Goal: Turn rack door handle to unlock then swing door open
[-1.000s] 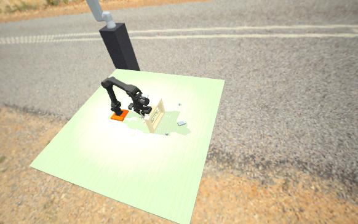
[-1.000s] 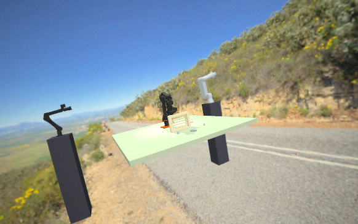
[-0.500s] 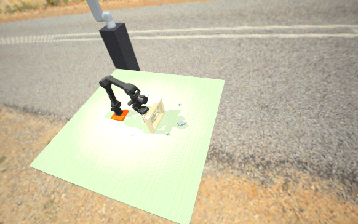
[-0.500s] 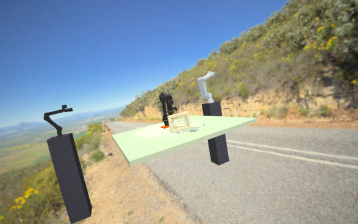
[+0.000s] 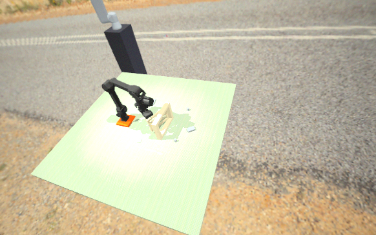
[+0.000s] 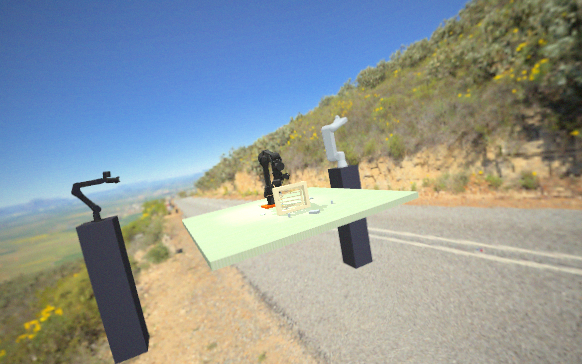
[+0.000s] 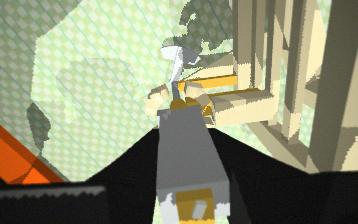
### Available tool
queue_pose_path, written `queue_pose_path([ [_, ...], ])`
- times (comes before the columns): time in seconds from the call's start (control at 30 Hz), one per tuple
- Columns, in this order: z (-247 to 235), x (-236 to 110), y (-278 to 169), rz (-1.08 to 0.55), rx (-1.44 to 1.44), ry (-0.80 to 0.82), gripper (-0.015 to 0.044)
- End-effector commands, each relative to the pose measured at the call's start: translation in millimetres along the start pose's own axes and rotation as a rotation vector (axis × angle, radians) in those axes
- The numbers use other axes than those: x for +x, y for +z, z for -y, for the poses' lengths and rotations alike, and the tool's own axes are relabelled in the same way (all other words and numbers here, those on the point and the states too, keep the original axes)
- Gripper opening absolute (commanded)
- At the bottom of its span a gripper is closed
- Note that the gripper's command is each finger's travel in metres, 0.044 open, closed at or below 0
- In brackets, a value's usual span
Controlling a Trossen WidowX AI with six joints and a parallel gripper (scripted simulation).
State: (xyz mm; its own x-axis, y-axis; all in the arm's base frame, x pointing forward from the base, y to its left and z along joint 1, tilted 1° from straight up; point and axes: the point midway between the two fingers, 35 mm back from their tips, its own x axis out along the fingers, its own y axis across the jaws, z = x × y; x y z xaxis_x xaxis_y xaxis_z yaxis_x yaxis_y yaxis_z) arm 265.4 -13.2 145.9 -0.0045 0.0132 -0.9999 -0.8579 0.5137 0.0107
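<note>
In my wrist view, the orange base plate (image 5: 130,122) (image 6: 268,206) (image 7: 22,167) runs off the left edge; the small grey pieces (image 5: 188,109) (image 6: 332,202) on the table (image 5: 129,181) (image 6: 300,232) are too tiny for me to identify.
</note>
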Motion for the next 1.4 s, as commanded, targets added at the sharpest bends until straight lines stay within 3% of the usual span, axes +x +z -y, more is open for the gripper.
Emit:
queue_pose_path([
  [0.0, -6, 0, 2, 0.007, 0.082, -0.008, 0.0014],
  [1.37, -78, 0, 45, 0.011, 0.629, 0.002, 0.0014],
])
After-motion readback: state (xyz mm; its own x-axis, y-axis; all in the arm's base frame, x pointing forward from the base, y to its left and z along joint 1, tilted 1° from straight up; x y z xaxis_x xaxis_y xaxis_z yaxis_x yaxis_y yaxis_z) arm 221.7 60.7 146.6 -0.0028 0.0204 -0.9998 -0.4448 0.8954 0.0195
